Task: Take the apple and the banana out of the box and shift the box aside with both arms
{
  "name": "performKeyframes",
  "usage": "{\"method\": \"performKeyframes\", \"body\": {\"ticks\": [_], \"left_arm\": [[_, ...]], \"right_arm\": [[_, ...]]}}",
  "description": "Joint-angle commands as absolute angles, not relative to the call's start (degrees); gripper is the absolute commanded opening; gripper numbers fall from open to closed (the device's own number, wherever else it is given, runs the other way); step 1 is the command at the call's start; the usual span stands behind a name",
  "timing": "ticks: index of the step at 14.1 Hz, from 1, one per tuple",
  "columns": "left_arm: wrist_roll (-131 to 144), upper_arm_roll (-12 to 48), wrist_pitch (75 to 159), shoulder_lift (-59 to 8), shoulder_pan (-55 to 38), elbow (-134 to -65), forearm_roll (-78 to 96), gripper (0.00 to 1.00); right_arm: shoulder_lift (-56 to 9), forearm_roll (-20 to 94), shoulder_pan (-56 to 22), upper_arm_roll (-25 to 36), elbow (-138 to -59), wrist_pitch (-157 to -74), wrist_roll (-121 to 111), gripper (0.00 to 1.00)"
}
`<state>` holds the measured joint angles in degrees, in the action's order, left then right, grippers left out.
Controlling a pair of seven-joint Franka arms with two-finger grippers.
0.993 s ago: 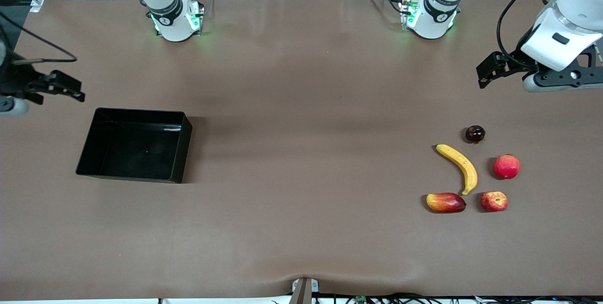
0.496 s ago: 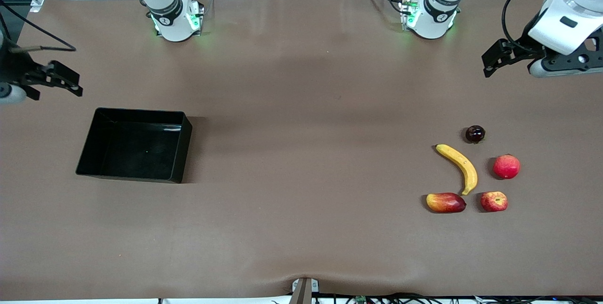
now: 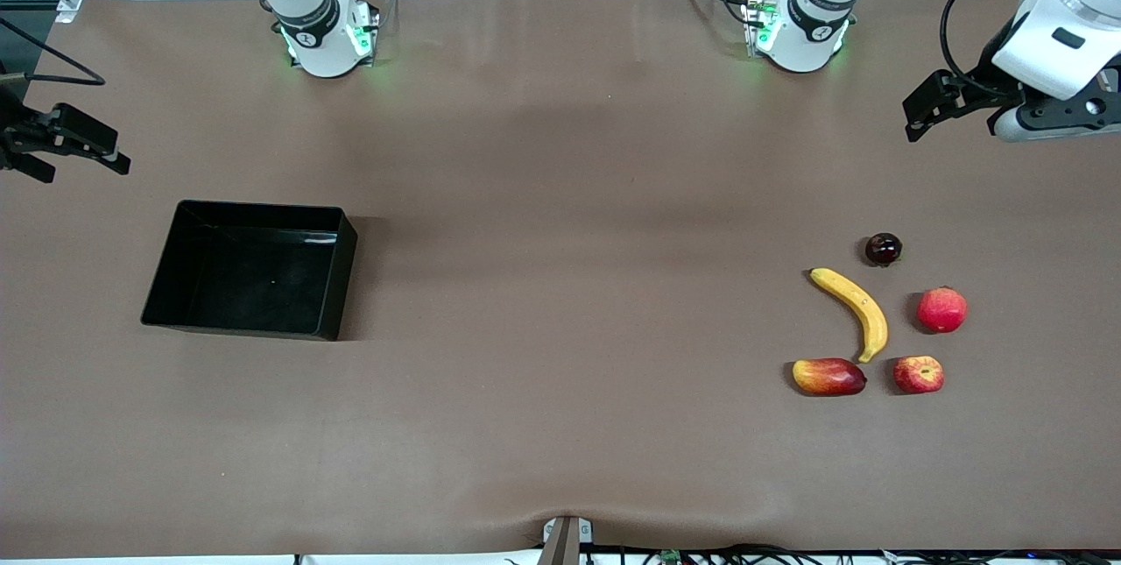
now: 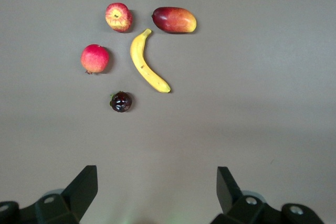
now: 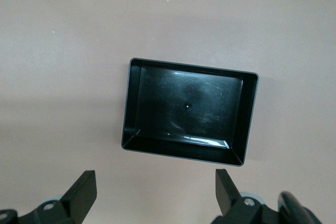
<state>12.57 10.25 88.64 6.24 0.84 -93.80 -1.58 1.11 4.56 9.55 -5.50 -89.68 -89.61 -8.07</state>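
Both pincers, left (image 4: 155, 192) and right (image 5: 155, 192), hang spread wide (bodies cut off).

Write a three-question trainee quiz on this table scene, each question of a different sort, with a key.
1. True or false: the black box already holds a fruit.
2. Multiple choice: which fruit lies nearest the front camera, beside the oval red-yellow fruit? A) the dark maroon fruit B) the streaked apple C) the round red fruit
3. Fill in: both the left gripper and the right gripper have their fingers ____.

Key
1. False: the box is empty, at the right arm's end of the table.
2. B: it lies just past the tip of the banana.
3. Open: each hangs in the air, the left near the fruits, the right near the box.
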Motion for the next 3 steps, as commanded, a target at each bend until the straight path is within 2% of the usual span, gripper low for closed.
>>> {"method": "performKeyframes", "body": {"ticks": [1,3], "left_arm": [[11.60,10.55,88.07,6.68,1.41,-91.68,-0.44,1.00],[11.52,10.46,87.11,6.42,1.49,-90.70,-0.44,1.00]], "right_arm": [[1.32,5.27,10.10,-5.80,-87.80,-88.95,-8.35,1.00],[1.32,5.10,9.58,-5.89,-87.89,-88.77,-8.26,1.00]]}}
